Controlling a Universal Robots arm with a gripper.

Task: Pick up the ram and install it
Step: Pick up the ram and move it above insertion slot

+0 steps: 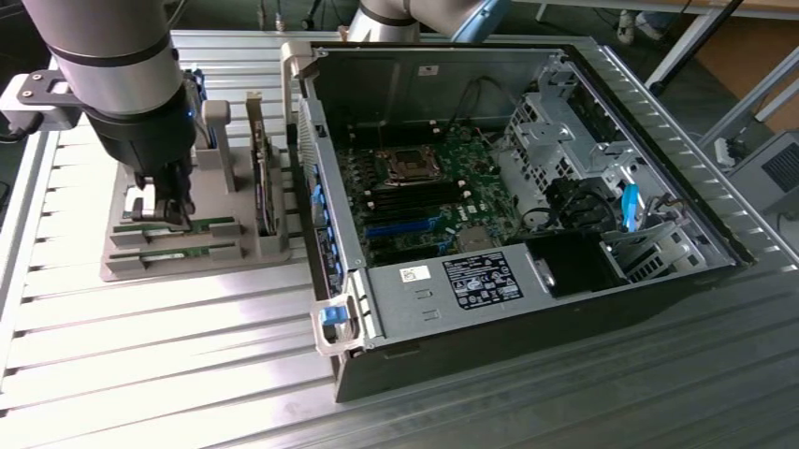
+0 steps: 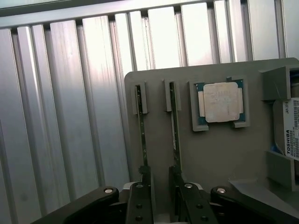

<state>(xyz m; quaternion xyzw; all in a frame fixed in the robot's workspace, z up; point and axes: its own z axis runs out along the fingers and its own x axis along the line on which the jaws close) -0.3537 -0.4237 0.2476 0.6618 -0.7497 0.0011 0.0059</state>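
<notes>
Pick-up step: the claw (image 2: pixel 161 198), partly open and holding nothing, sits low over the ram (image 2: pixel 174 130) in its holder (image 2: pixel 219 154); a grasp likely needs it squarely astride that thin stick.

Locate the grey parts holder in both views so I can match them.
Exterior view: grey holder at the exterior view's left of the open computer case, beneath the gripper.
Wrist view: grey holder just beyond the gripper, carrying a silver processor chip.
Shared landmark: the two ram sticks standing on edge in its slots.
</notes>
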